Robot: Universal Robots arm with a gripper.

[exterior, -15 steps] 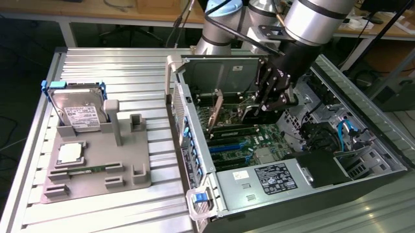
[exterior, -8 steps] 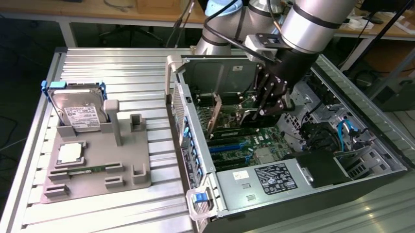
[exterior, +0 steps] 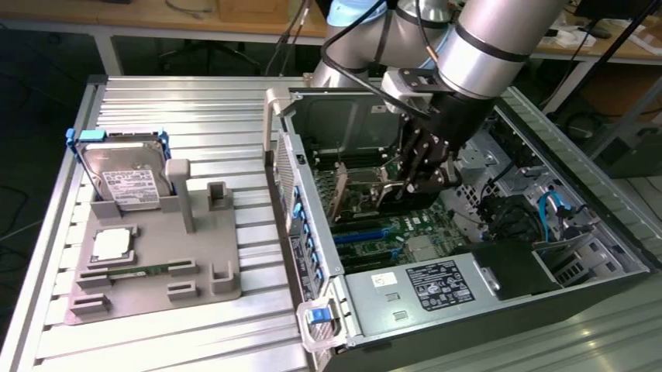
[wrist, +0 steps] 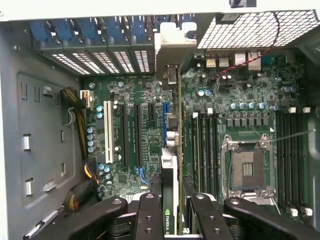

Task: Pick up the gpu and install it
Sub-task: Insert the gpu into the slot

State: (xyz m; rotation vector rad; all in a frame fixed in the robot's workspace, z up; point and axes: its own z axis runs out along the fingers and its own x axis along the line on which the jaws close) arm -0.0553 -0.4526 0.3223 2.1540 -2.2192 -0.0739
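Install step in hand: the pincer [wrist: 172, 212] grips the gpu [wrist: 169, 172] edge-on inside the case [exterior: 294, 194], above the motherboard [wrist: 152, 150] slots (apparently not yet seated). Seating calls for its edge square over one slot, with the bracket toward the rear wall.

There is one computer case [exterior: 293, 167], with one motherboard [wrist: 150, 95], one CPU socket [wrist: 248, 168], one power supply [exterior: 398, 298] and one gpu [wrist: 169, 200]. There is one gray holder [exterior: 201, 260], with one hard drive [exterior: 124, 174], one CPU [exterior: 112, 244] and one RAM stick [exterior: 139, 271].
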